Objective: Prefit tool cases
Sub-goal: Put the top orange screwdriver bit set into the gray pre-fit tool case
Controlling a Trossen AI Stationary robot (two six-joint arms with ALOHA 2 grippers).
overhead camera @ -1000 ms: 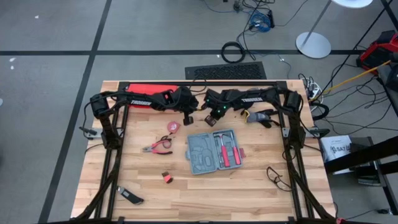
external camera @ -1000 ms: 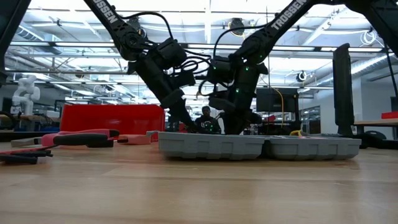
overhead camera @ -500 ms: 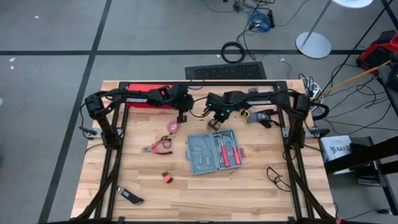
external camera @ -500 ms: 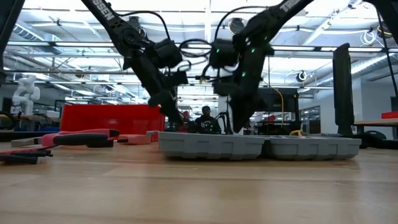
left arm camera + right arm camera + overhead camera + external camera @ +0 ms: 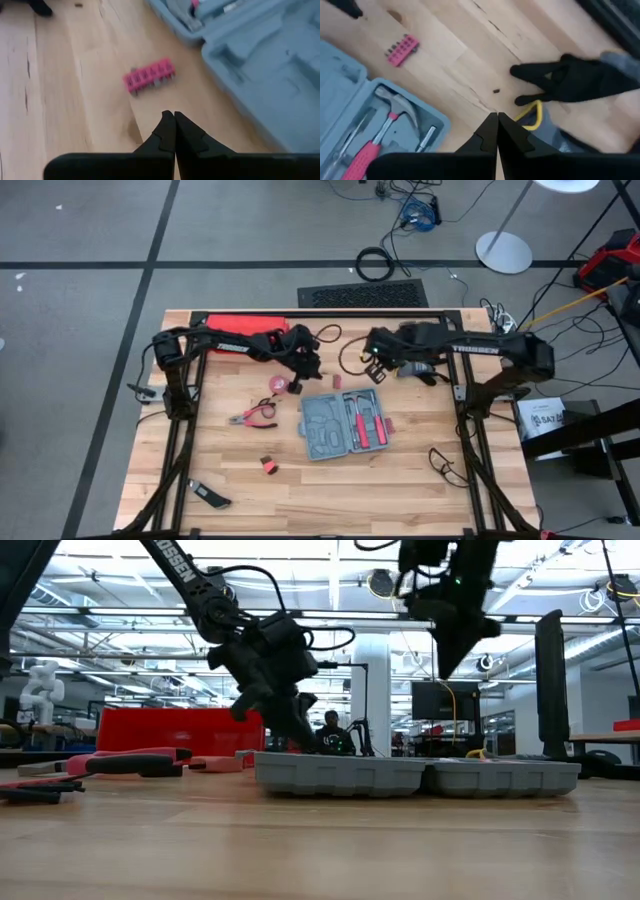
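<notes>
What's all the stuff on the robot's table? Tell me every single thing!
Tool case: one, blue-grey, open flat mid-table, a red-handled hammer inside.
Bit holder: one, pink, just behind the case.
Tape measure: one, red, left of the case.
Pliers: one, red-handled, left of the case.
Small red piece: one, front left.
Knife-like tool: one, dark, front-left corner.
Red box: one, back edge.
Gloves: black-grey, back right.
Left gripper: shut, empty, near the bit holder.
Right gripper: shut, empty, raised behind the case.
</notes>
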